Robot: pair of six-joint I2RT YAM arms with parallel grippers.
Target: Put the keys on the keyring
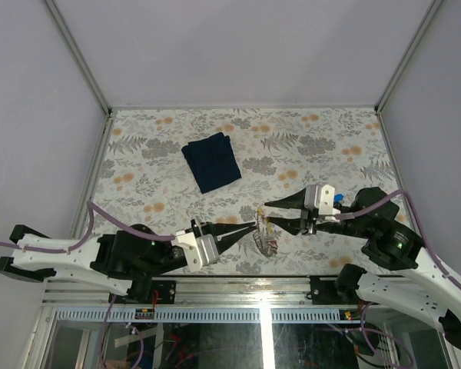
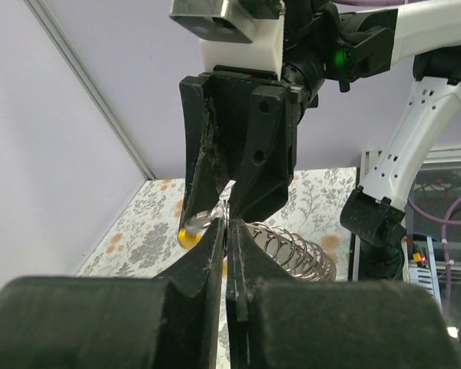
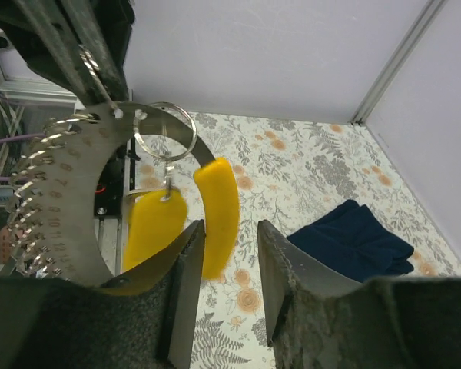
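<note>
From above, the left arm lies low along the near edge of the table [image 1: 330,146] and reaches to the right. Its left claw [image 1: 253,226] is drawn to a closed point. The right arm comes in from the other side with a bent elbow, and the right claw [image 1: 267,214] meets the left one almost tip to tip, fingers spread. A bunch of wire coils [image 1: 266,243] sits just below where they meet. The navy cloth [image 1: 211,161] lies well apart, farther back.

In the left wrist view, that claw's own fingers are pressed together. They point at the right claw, which points level toward the left claw. A bright metal sliver shows at the closed tips, a yellow blob sits beside them, and the coils are behind.

In the right wrist view, this claw's fingers stand parted. A yellow key [image 3: 219,201] hangs between them, against the finger nearer the plate and clear of the other, so it is not gripped. A second yellow key [image 3: 155,223] dangles just outside the jaws. Both hang from the keyring [image 3: 165,131], a thin split ring threaded through a curved, numbered metal plate [image 3: 77,169]. The left claw, at upper left, is closed on the plate's top corner.
</note>
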